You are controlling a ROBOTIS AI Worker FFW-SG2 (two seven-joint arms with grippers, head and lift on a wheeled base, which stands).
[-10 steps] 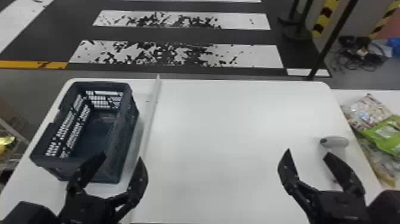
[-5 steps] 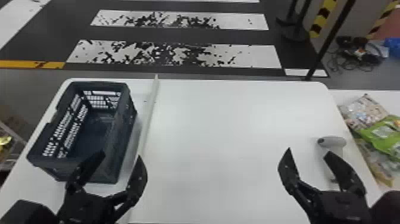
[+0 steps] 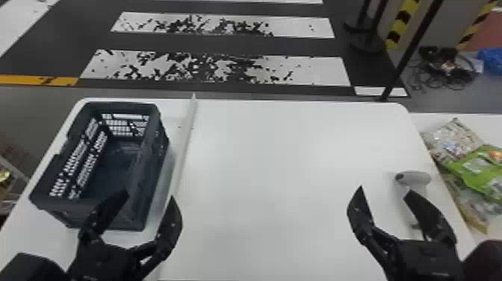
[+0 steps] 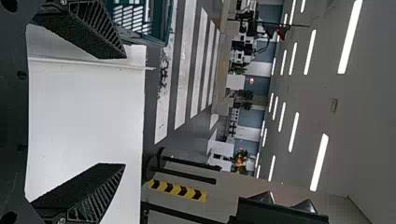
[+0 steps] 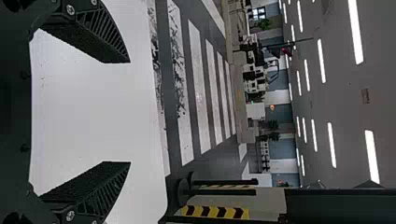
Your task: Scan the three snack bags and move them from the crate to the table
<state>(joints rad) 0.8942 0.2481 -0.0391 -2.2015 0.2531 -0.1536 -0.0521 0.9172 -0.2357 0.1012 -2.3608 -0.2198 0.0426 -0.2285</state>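
On the bench (image 3: 269,168) we have the crate (image 3: 153,153) at the left, while the snack bags lie past the bench's right edge on a white side bench (image 3: 489,130): a pale patterned bag (image 3: 454,140) far, a green bag (image 3: 478,168) nearer, and a clear-and-brown bag (image 3: 474,209) partly under it. So we judge the moving done or nearly so; whether all were scanned we cannot tell.

Our left gripper (image 3: 149,194) has its fingers wide apart, holding nothing, by the crate's near right corner. Our right gripper (image 3: 384,190) also has its fingers spread and bare, at the near right.

If we swing the right arm outward low, its outer finger could tip the grey scanner (image 3: 414,177), whose handle it partly covers in the head view. Lowering the left fingers carelessly might catch the crate's rim and shove it. The pale strip (image 3: 185,149) beside the crate could snag a sideways sweep. Tugging one bag may drag the others, since they overlap. A dark pole (image 3: 405,56) stands beyond the bench's far edge, probably well out of our way.
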